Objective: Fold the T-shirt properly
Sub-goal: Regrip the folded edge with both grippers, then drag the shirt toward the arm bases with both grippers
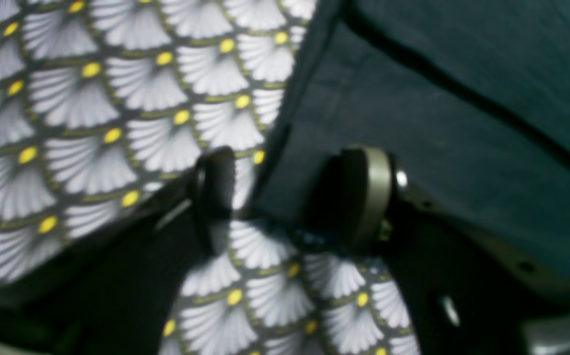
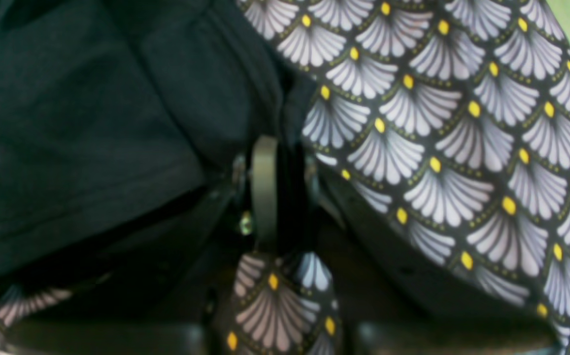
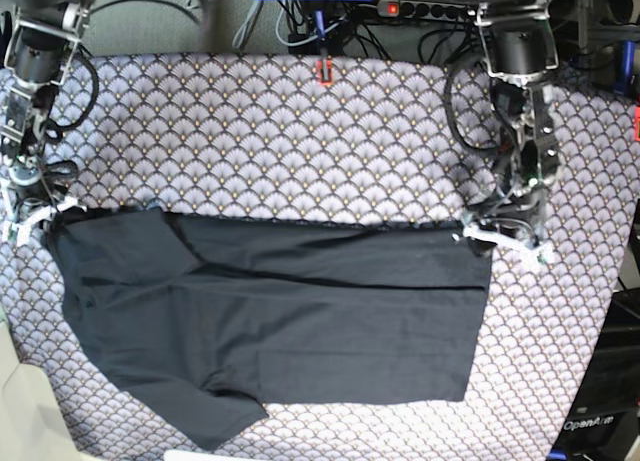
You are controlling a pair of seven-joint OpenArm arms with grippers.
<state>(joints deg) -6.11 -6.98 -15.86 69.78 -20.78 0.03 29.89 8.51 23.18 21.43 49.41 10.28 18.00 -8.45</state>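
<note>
The plain black soft-cloth T-shirt [image 3: 290, 331] lay on the grey scallop-patterned cloth [image 3: 300, 131].
Your left gripper [image 1: 289, 197] stood wide around a corner; your right gripper [image 2: 285, 192] pinched cloth narrowly.

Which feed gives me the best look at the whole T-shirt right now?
The base view: it shows the full T-shirt spread on the patterned cloth, folded edge along the top, one sleeve at lower left. Both wrist views show only a blurred corner of black fabric beside the fingers.
</note>
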